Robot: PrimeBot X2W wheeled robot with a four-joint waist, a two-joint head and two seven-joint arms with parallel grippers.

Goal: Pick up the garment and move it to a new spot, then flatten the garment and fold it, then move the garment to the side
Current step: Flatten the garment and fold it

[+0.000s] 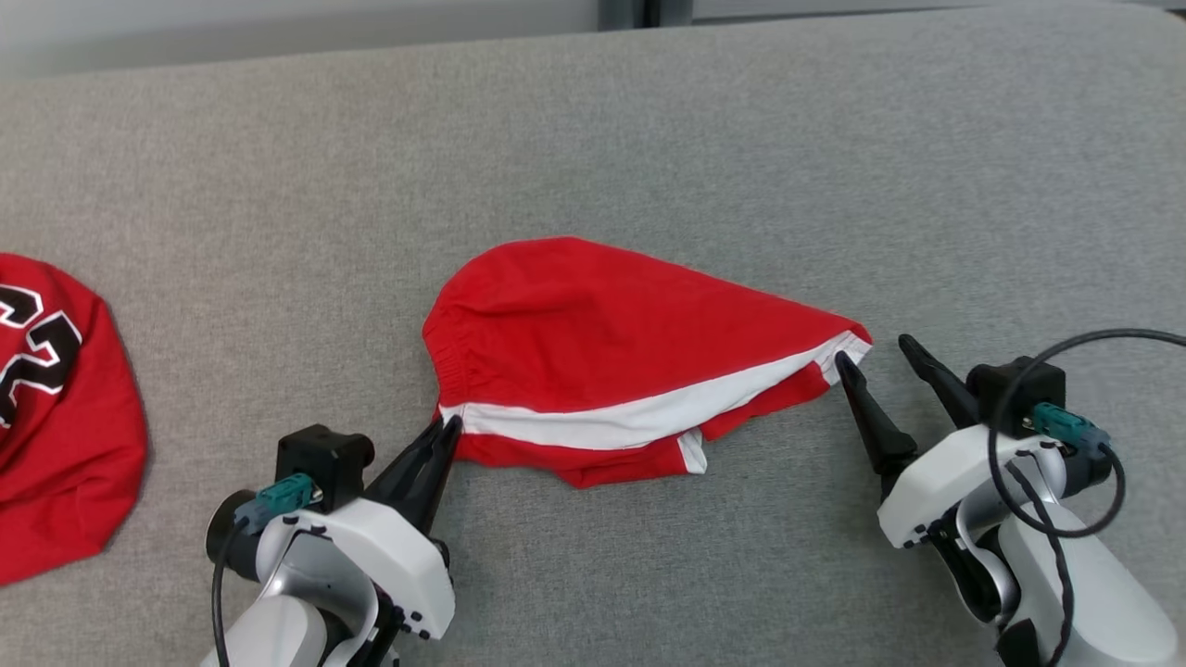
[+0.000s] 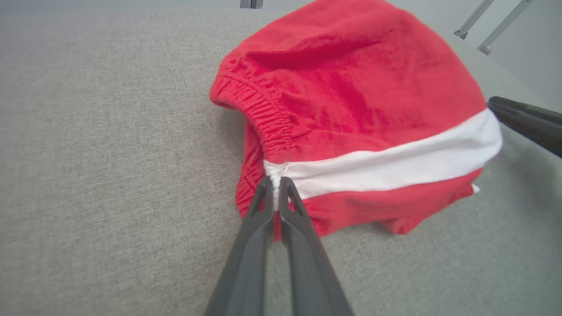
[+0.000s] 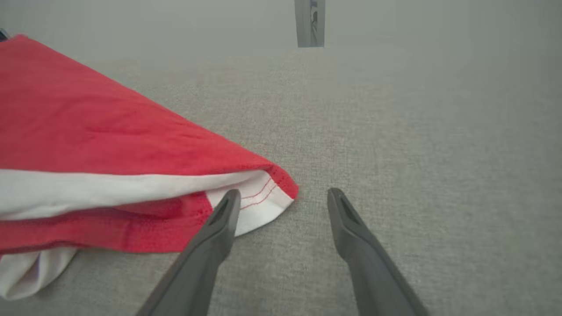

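Item: red garment (image 1: 602, 343), shorts w/ white side stripe, elastic waistband. Location: mid bench (image 1: 649, 139), grey cloth top; lying rumpled and part-doubled, not flat. Left fingers (image 1: 426, 463): pinched shut on waistband end, right at the white stripe. Right fingers (image 1: 866, 408): spread wide, nothing held; one tip at the stripe's hem corner, other over bare bench just beside it. Also present: 2nd red garment (image 1: 56, 417) w/ black-white numerals, far left, well apart. Progress (est.): early; two-point grasp half made, waistband end held up off bench, rest of cloth on it. Outstanding, prob.: right-side pinch on hem corner, lift, relocate, flatten, fold, shift aside. Risk: catching only one layer at hem, hence uneven spread.
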